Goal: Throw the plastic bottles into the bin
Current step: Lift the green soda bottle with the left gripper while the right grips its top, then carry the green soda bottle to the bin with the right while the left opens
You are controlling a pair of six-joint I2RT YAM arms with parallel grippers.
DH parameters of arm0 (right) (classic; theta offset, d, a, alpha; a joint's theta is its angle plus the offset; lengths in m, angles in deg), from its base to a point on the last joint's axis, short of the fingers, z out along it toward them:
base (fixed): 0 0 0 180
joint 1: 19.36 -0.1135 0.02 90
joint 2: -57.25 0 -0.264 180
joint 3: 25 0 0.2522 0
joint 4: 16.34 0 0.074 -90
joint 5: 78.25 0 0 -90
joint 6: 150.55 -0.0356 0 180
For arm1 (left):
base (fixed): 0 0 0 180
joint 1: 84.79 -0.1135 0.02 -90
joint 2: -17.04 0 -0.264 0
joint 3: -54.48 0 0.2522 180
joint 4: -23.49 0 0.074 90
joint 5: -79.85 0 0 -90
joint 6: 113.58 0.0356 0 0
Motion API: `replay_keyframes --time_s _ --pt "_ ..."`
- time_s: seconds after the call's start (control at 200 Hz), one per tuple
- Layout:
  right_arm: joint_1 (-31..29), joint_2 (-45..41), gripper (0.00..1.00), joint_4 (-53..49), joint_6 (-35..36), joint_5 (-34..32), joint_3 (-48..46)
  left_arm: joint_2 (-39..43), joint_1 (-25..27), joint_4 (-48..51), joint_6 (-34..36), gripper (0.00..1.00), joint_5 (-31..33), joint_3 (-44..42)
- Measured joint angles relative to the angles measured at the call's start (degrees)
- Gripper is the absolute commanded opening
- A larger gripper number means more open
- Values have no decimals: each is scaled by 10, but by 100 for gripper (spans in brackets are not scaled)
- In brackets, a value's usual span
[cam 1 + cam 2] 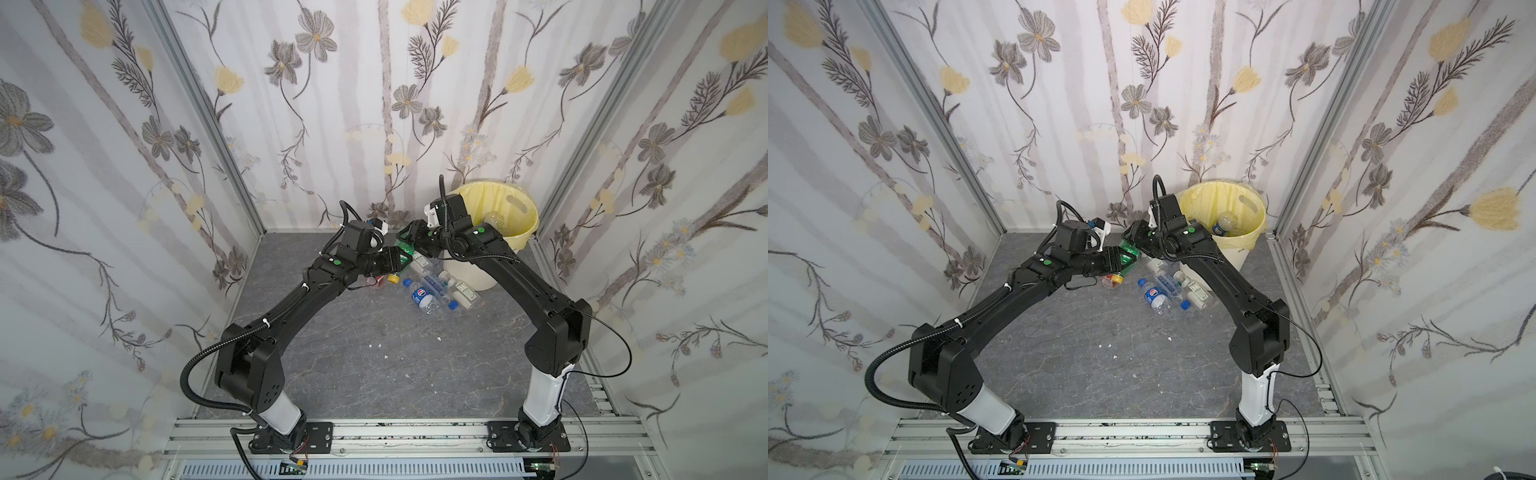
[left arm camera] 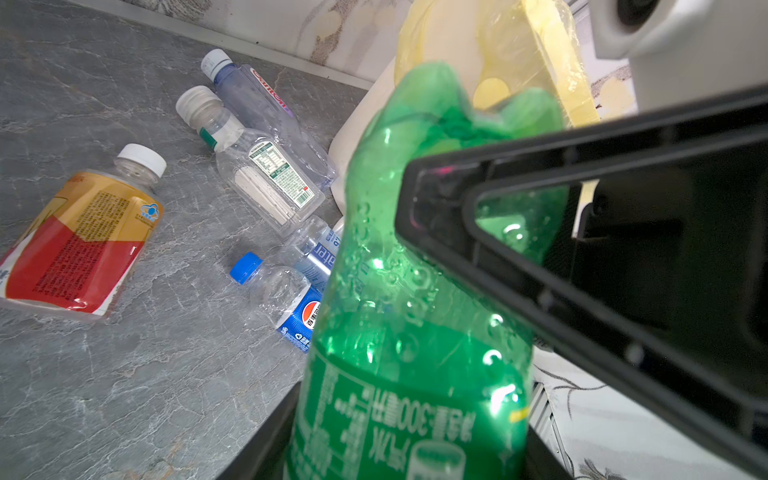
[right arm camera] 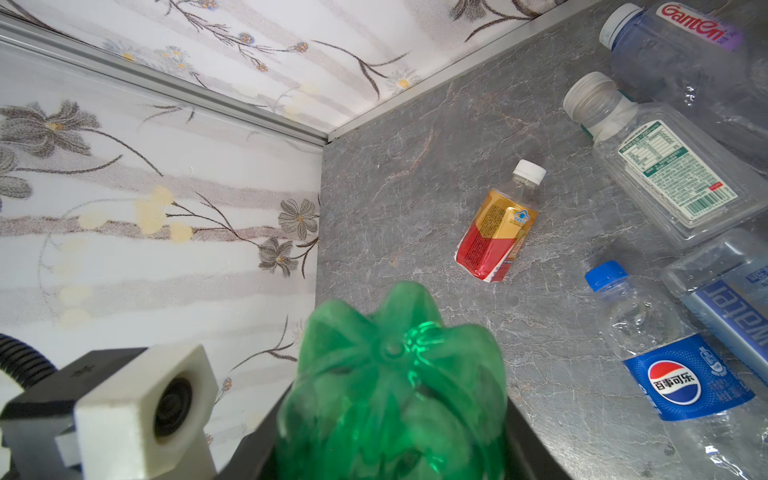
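Grey marbled floor (image 1: 353, 386) sat inside floral-papered walls, with an aluminium rail (image 1: 415, 432) along the near edge carrying both arm bases. White scraps (image 1: 378, 345) lay on the open floor past the rail.

Further in, a loose cluster of plastic bottles lay on their sides. The Pepsi-labelled bottle (image 1: 420, 295) with a blue cap was nearest, and the clear white-capped bottles (image 2: 266, 178) behind it ran up to the foot of the bin. An orange-red bottle (image 2: 83, 245) lay apart from the cluster, under the left gripper in both top views.

Both grippers met over the far end of the cluster on one green bottle (image 1: 406, 252).
- **Left gripper** (image 1: 400, 261): clamped round the labelled end.
- **Right gripper** (image 1: 409, 241): jaws closed on the lobed base end, one finger flat against the plastic in the left wrist view.

The green bottle was off the floor, carried between the two, near the bin and on its left in both top views.

The bin (image 1: 528, 210) stood in the far right corner with a yellow liner folded over the rim. The right forearm crossed in front of its lower wall. One clear bottle (image 1: 1223, 224) lay inside.
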Motion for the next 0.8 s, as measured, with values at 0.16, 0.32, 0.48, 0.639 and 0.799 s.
replay_keyframes --time_s 0.16,0.32,0.48,0.639,0.799 --pt "7 -12 44 -1 0 1 -10 0 4 -2 -1 73 -5 2" --pt "19 -25 43 -7 5 -10 -14 0 6 -14 -3 82 -7 7" --pt "35 -43 42 -11 16 -15 -14 2 9 -14 -5 91 0 24" --pt "50 -55 42 -23 26 -26 0 2 9 -14 -8 100 5 52" --pt "67 -65 42 -41 46 -42 32 -2 10 -14 -10 100 10 90"
